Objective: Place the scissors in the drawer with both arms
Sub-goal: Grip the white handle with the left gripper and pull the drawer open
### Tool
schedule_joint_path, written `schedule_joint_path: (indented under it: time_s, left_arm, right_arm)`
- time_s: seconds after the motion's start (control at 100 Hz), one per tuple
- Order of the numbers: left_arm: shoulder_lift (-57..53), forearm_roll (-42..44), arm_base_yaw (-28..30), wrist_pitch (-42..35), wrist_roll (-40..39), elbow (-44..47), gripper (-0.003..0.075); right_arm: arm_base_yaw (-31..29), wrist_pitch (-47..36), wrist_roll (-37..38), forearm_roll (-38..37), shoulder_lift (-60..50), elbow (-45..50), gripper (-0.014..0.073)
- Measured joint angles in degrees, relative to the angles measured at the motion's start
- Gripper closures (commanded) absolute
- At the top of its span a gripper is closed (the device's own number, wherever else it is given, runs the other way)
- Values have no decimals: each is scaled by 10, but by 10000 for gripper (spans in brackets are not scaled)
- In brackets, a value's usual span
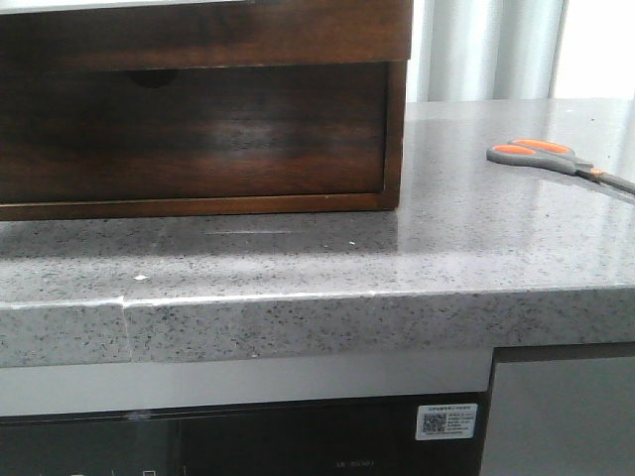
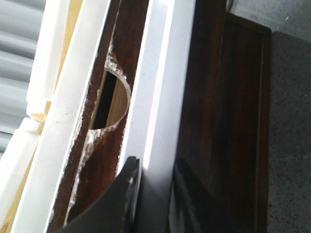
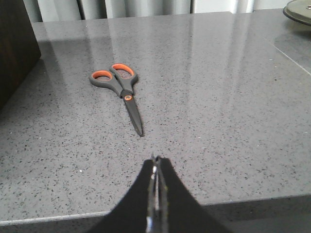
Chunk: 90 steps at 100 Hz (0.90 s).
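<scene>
One pair of grey-handled, orange-lined scissors (image 3: 119, 87) lies flat and closed on the speckled grey stone desk (image 3: 218, 121), well ahead of our right gripper (image 3: 156, 167), jaws pressed together empty, while our left gripper (image 2: 154, 170) straddles the white drawer edge (image 2: 160, 87); stiff, light, thin, slippery metal, so we judge pinching across the pivot safest.
</scene>
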Motion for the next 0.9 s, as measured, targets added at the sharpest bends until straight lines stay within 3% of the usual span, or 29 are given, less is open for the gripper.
schedule_joint_path:
  time_s: [0.23,0.3,0.42,0.49,0.67,0.9]
  left_arm:
    - [-11,4,0,-2,0,7,722]
    - [-11,4,0,-2,0,7,654]
    - [-11,-13,0,-7,-19,8,473]
    - [-11,-23,0,-8,-31,8,417]
    - [-13,-24,0,-12,-45,9,414]
    - [-15,64,0,-74,-103,26,414]
  right_arm:
    - [0,1,0,0,0,0,659]
    - [0,1,0,0,0,0,659]
    - [0,1,0,0,0,0,659]
    - [0,2,0,0,0,0,659]
    - [0,2,0,0,0,0,659]
    - [0,12,0,0,0,0,659]
